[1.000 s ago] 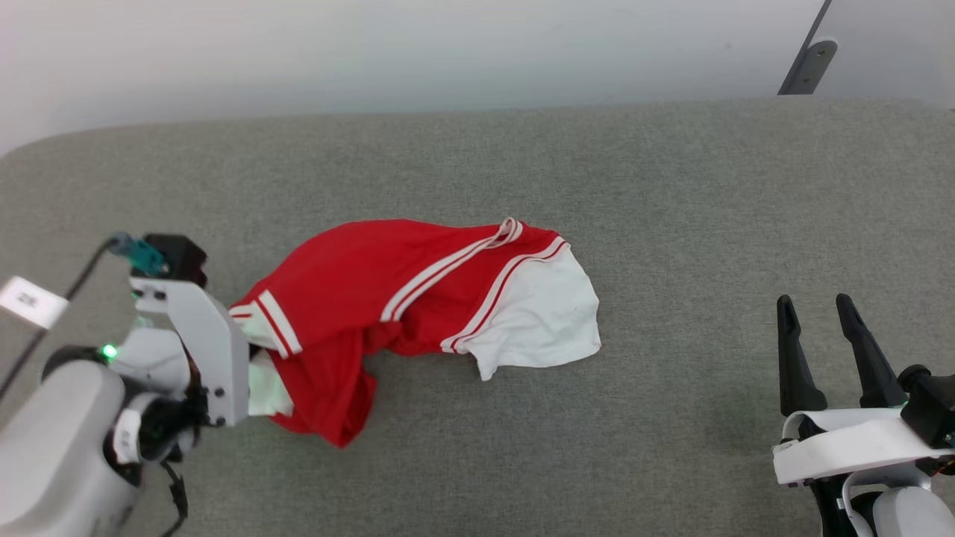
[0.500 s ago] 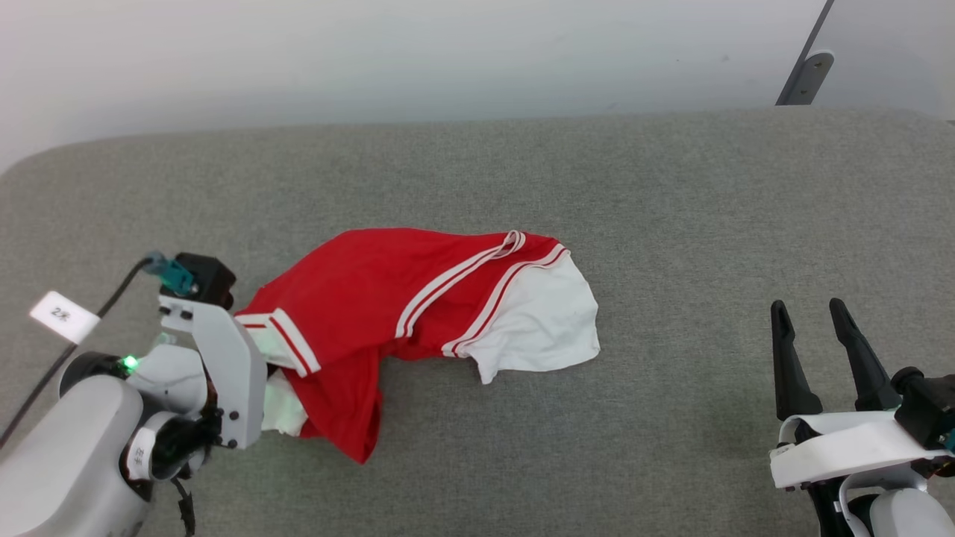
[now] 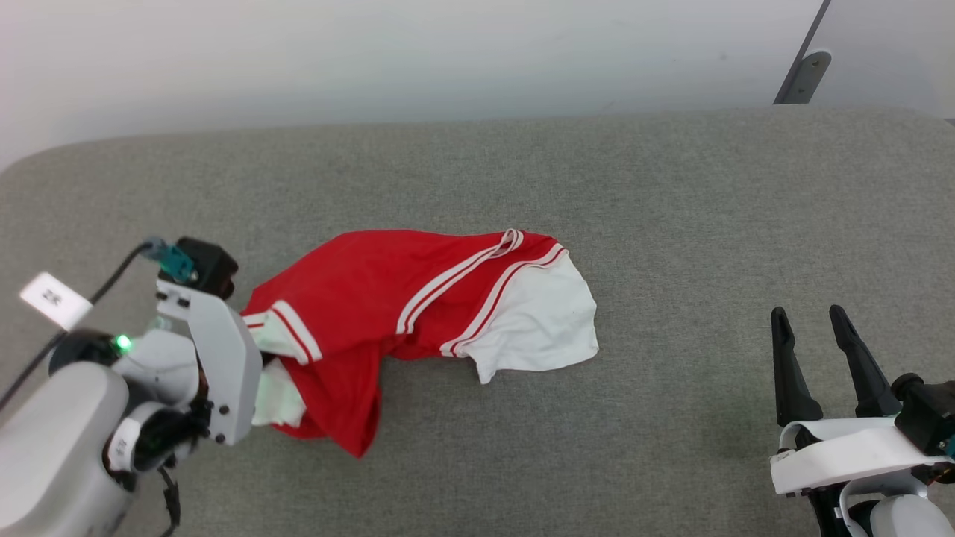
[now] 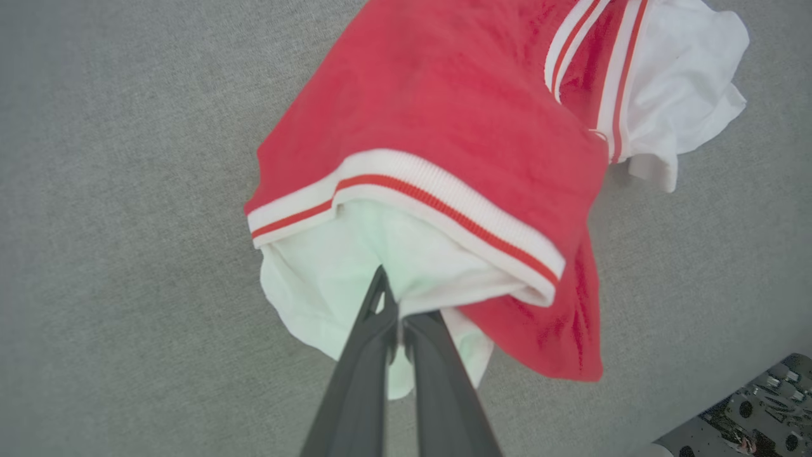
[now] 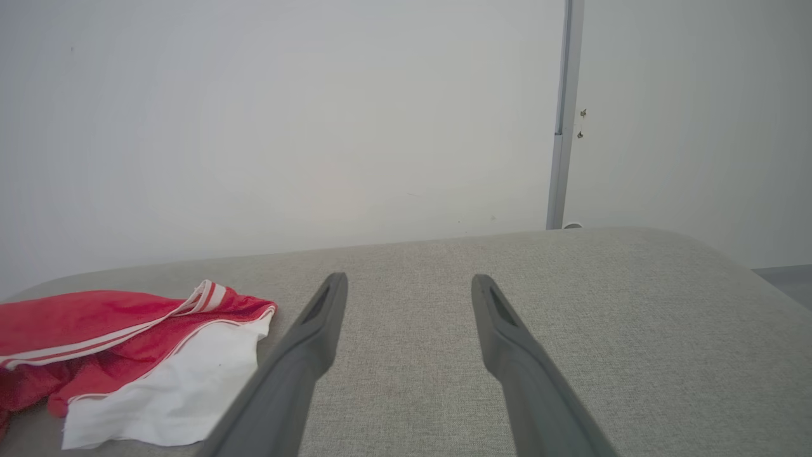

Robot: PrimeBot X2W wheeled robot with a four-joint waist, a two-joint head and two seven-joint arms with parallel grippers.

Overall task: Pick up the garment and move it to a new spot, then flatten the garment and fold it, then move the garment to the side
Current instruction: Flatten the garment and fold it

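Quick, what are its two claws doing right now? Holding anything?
Left gripper: closed on the white cloth of the red short-sleeved T-shirt with white sleeves.
Right gripper: open, holding nothing.

Open grey cushion lies right of the crumpled garment.

left gripper: you lose one fingertip under the garment | right wrist view: left edge crops the garment
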